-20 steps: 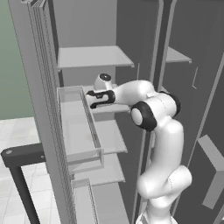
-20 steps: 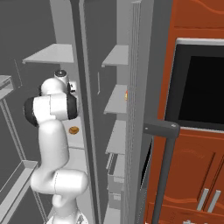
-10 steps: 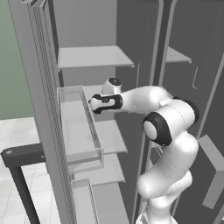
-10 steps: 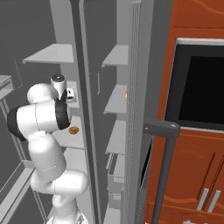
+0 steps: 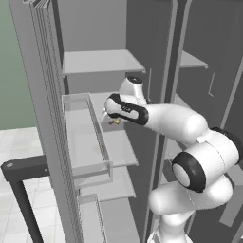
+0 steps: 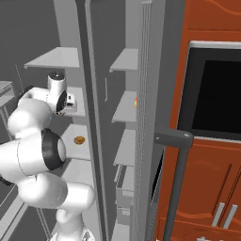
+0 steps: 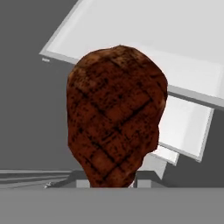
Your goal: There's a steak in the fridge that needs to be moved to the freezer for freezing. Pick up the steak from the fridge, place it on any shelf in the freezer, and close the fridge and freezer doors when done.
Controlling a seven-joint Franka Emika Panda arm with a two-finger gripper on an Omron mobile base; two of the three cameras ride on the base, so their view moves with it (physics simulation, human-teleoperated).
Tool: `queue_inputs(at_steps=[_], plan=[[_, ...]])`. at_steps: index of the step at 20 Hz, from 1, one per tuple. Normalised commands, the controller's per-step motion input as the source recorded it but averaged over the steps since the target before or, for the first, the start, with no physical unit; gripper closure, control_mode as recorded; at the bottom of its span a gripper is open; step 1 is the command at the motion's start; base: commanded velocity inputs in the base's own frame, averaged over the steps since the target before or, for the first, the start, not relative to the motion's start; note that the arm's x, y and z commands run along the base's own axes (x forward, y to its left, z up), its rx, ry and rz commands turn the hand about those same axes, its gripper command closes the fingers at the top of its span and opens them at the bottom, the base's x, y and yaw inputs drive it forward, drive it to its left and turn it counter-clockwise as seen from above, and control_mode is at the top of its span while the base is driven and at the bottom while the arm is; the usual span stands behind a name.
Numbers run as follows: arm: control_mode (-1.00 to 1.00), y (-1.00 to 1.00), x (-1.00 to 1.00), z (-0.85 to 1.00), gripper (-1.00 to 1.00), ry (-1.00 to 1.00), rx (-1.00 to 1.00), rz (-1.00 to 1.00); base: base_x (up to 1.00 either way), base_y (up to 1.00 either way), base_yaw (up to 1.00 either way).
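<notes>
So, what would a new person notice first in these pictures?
First the dark red-brown steak, large in the hand view, held up in front of pale shelves. Next, the white arm reaching into the open grey fridge. On the right stands an orange-brown cabinet with a black oven window.

Rendered illumination is even and diffuse with faint shadows, no glare or blur; the steak (image 7: 116, 116) at frame centre appears sharp, and pale shelves at upper right read brightest.

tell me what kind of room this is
Most likely a home kitchen: a tall grey side-by-side fridge stands open, showing pale grey shelves, and beside it a black built-in oven window sits in red-brown wooden cabinets.
</notes>
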Motion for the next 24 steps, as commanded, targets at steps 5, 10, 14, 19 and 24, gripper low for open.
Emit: queue_inputs(at_steps=[5,10,14,19,24], plan=[[-1.00,-0.37,-0.72,0.72,1.00,0.14,-0.02,0.00,0.00,0.00,0.00],[-1.00,-0.11,-0.87,0.52,1.00,0.07,-0.07,0.00,0.00,0.00,0.00],[-1.00,-0.03,-1.00,0.34,1.00,-0.06,-0.10,0.00,0.00,0.00,0.00],[-1.00,-0.23,-0.91,0.36,1.00,-0.15,-0.05,-0.10,0.00,0.00,0.00],[-1.00,-0.44,-0.80,0.46,1.00,-0.19,0.00,-0.13,0.00,0.00,0.00]])
